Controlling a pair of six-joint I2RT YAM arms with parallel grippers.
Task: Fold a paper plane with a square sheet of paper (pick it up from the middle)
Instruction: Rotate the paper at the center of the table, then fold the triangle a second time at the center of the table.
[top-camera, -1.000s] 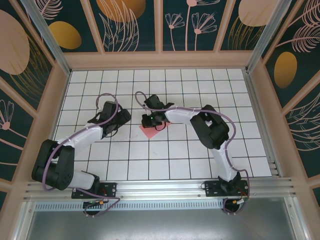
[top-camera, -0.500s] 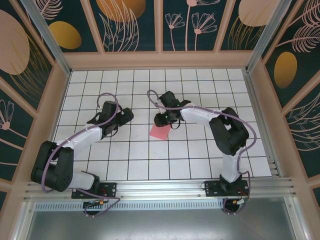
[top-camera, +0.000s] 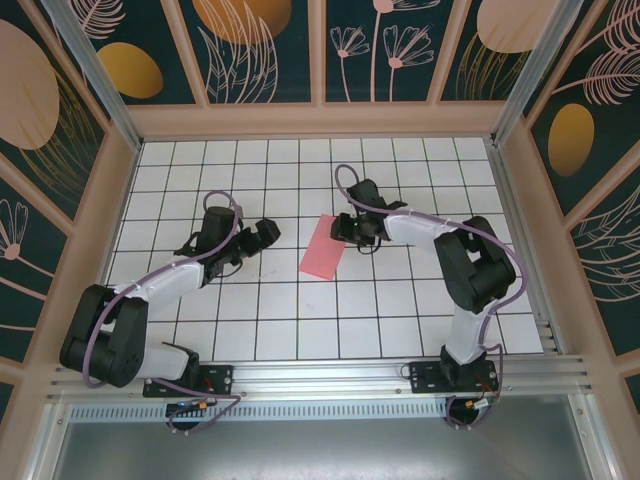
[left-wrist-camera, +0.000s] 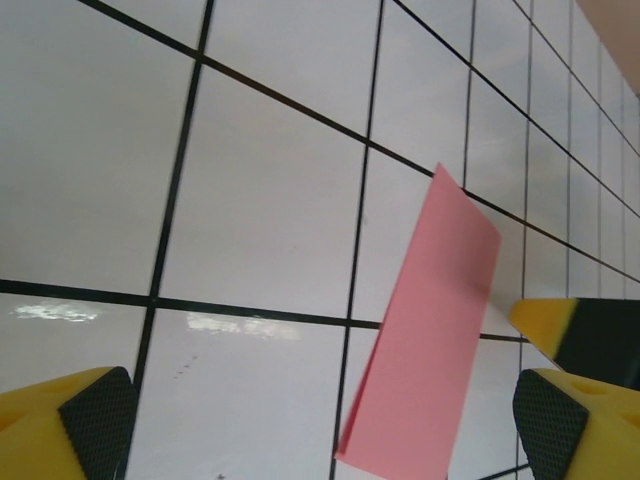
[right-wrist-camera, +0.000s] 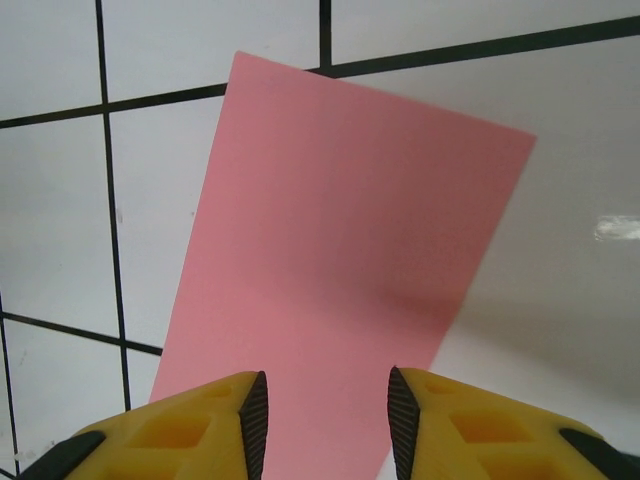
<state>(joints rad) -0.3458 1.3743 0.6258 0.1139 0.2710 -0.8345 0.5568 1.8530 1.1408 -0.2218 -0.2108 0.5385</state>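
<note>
The square sheet of paper (top-camera: 322, 247) is pink-red and lies folded in half as a narrow rectangle on the white gridded board (top-camera: 300, 320), near the middle. It is a flat strip, not a dart. My right gripper (top-camera: 349, 231) hovers at the strip's far right end. In the right wrist view the jaws (right-wrist-camera: 328, 405) stand apart over the paper (right-wrist-camera: 340, 270), gripping nothing. My left gripper (top-camera: 262, 236) is wide open about one tile left of the strip. In the left wrist view the paper (left-wrist-camera: 430, 340) lies ahead between its fingertips (left-wrist-camera: 95, 420), untouched.
A wooden frame (top-camera: 318, 120) with patterned wall panels encloses the board on three sides. An aluminium rail (top-camera: 320, 375) runs along the near edge by the arm bases. A yellow finger of the right gripper (left-wrist-camera: 560, 318) shows by the strip's right side.
The right gripper has moved right and toward the back and opened, leaving the paper stretched out as a long flat strip. The left gripper opened fully and shifted slightly right.
</note>
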